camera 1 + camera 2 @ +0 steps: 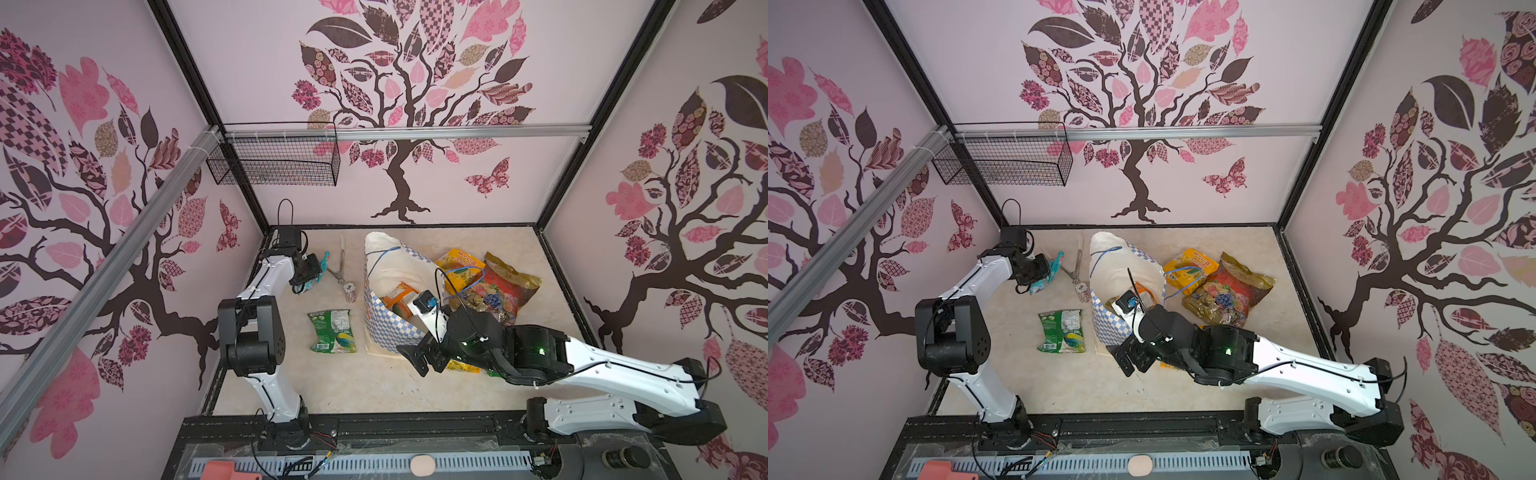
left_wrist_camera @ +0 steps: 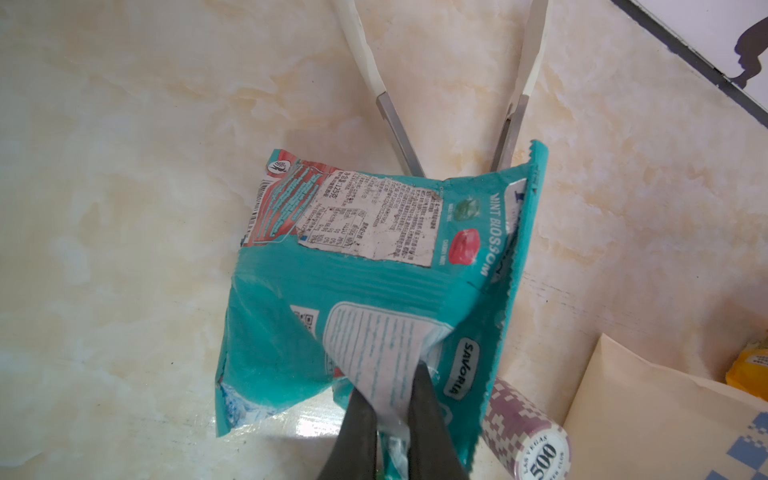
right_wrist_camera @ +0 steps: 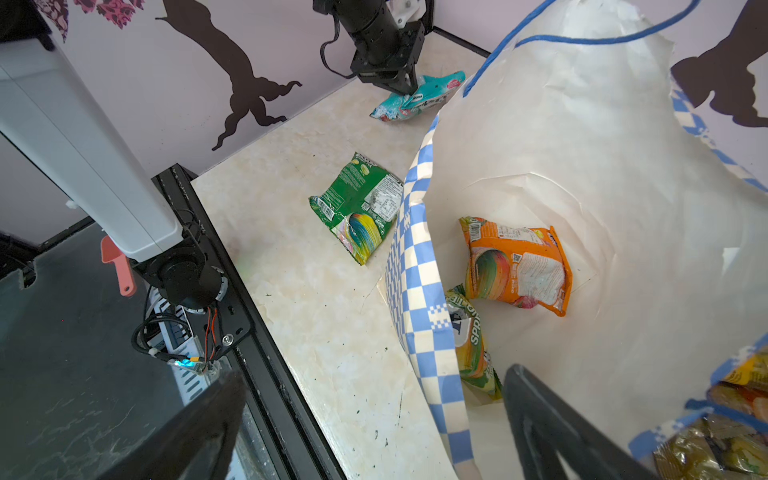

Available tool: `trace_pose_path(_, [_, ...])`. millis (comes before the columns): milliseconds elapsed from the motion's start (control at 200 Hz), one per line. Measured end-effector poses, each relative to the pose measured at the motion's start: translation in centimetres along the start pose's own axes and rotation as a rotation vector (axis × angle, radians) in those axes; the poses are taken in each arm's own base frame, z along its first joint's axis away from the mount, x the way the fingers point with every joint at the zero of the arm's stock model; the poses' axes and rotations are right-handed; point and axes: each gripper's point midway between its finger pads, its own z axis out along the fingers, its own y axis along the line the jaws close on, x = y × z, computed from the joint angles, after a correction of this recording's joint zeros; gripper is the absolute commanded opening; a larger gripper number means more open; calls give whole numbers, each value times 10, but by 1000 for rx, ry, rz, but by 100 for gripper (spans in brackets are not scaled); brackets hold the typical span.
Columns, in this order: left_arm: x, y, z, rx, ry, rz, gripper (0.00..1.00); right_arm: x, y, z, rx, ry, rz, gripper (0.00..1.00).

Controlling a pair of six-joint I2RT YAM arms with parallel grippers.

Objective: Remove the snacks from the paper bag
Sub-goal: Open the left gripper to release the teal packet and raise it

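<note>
We see the paper bag [image 1: 382, 324] standing mid-table, mouth up, white inside showing. The left pincer [image 2: 388, 382] is well left of the bag, toward the back wall, pressed together on a fold of the teal pkt [image 2: 332, 291]. The pkt hangs below it w/ its low end on or just above the table [image 2: 124, 166]; we can't tell which. Just beside that pkt, on the bag side, lie metal tongs [image 2: 399, 124] and a poker-chip stack [image 2: 528, 436].

The right pincer [image 3: 374, 374] is spread wide, holding nothing, at the bag's near rim. In the wrist view the bag's checked wall shows btw. its fingers.

Inside the bag: an orange pkt [image 3: 515, 266] on the bottom and a green-orange pkt [image 3: 473, 349] against the checked wall.

Outside the bag: a green pkt [image 1: 332, 332] flat just left of the bag. A yellow-orange pkt [image 1: 459, 266] and a gold-red fruit pkt [image 1: 498, 291] lie touching each other just right of the bag.
</note>
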Motion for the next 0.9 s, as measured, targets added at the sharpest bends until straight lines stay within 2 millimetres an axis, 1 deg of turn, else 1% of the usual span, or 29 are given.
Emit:
trace_pose_path(55, [2, -1, 2, 6, 12, -2, 17, -3, -4, -3, 19, -14, 13, 100])
trace_pose_path(130, [4, -2, 2, 15, 18, -1, 28, -5, -9, -7, 43, -27, 29, 100])
trace_pose_path(185, [2, -4, -1, 24, 11, -5, 35, -6, -14, -9, 63, -39, 45, 100])
trace_pose_path(250, [0, -7, -8, 36, -8, -1, 43, -8, -18, -13, 80, -54, 58, 100])
trace_pose_path(320, [-4, -11, -23, 51, -42, 4, 50, -9, -23, -18, 95, -72, 75, 100])
trace_pose_path(425, [-11, -19, -56, 83, -119, 14, 54, -9, -33, -23, 133, -94, 94, 100])
trace_pose_path(510, [-14, -28, -90, 132, -198, 25, 57, -10, -44, -23, 174, -102, 119, 100])
trace_pose_path(550, [-14, -32, -105, 152, -236, 28, 60, -11, -52, -22, 196, -100, 136, 100])
trace_pose_path(620, [-13, -42, -135, 190, -299, 36, 66, -11, -72, -22, 246, -99, 175, 100])
trace_pose_path(670, [-13, -52, -156, 217, -345, 59, 70, -12, -85, -22, 280, -99, 194, 100])
trace_pose_path(730, [-9, -66, -180, 250, -394, 91, 75, -12, -93, -23, 305, -100, 201, 100])
trace_pose_path(810, [0, -86, -207, 292, -434, 141, 82, -13, -94, -24, 308, -99, 189, 100])
trace_pose_path(900, [6, -110, -239, 345, -472, 192, 85, -18, -95, -27, 312, -109, 180, 100])
